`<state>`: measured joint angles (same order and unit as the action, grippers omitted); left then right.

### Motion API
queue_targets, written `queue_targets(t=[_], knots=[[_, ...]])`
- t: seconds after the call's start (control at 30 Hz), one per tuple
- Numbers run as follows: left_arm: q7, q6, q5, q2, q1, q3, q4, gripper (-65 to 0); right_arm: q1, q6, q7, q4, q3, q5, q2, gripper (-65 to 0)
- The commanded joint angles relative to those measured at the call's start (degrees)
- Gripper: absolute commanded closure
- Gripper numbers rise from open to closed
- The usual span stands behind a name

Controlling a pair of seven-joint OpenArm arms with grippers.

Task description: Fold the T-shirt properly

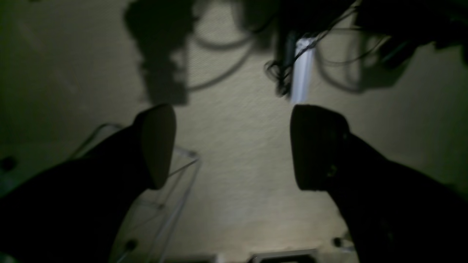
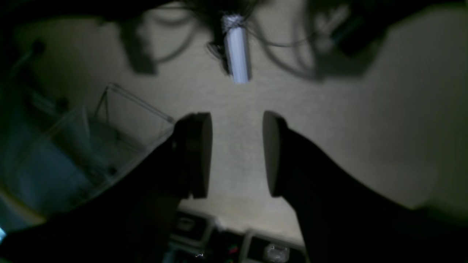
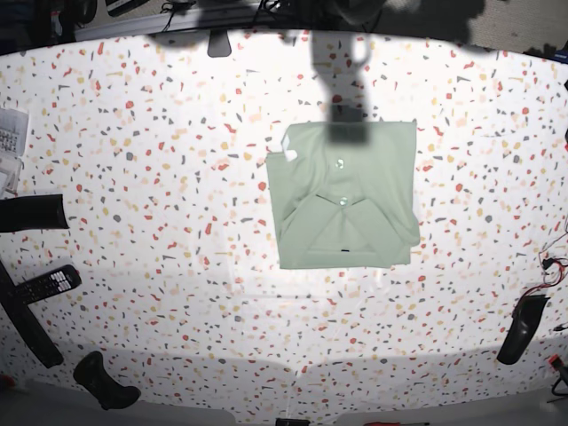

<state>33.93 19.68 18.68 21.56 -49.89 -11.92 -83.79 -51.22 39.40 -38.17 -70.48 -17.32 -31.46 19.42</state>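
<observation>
The right gripper [image 2: 237, 155] stands partly open with nothing between its fingers, aimed at a pale surface. In the base view the shirt [image 3: 344, 195] lies folded into a neat rectangle, buttons up, at the middle of the speckled bench [image 3: 160, 222]. The left gripper [image 1: 233, 146] gapes wide, also empty.

Speckled work table under strong overhead light

The table [image 3: 160, 160] has a white top flecked red, grey and tan, brightest near its far edge where dark shadows fall. Both wrist views look down at a pale textured floor [image 1: 234, 153] with a white tube-like object [image 1: 302, 69] and cables.
</observation>
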Motion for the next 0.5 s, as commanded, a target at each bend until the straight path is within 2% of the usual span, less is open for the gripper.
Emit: queue_targets(t=[0.0, 0.1, 0.23, 0.33, 0.47], knots=[[-1.2, 0.3, -1.2, -0.1, 1.2, 1.1, 2.4, -44.6, 2.0, 0.6, 0.3, 3.1, 0.7, 0.5, 1.1, -22.4], [-2.5, 0.3, -4.3, -2.6, 8.4, 4.1, 12.9, -44.6, 10.4, 0.6, 1.9, 14.6, 3.4, 1.9, 1.8, -22.4], [-5.4, 0.3, -4.3, -6.1, 16.9, 4.5, 27.0, -44.6, 20.2, 0.6, 6.9, 25.8, 6.7, 4.8, 1.5, -22.4], [-8.3, 0.3, -5.5, -7.7, 21.7, 4.5, 35.5, -44.6, 26.5, 0.6, 8.3, 30.8, 9.2, 4.9, 0.5, -22.4], [-9.9, 0.3, -11.3, -8.5, 26.4, 4.5, 41.7, -44.6, 32.1, 0.6, 12.5, 33.6, 12.7, 10.3, -0.5, -22.4]])
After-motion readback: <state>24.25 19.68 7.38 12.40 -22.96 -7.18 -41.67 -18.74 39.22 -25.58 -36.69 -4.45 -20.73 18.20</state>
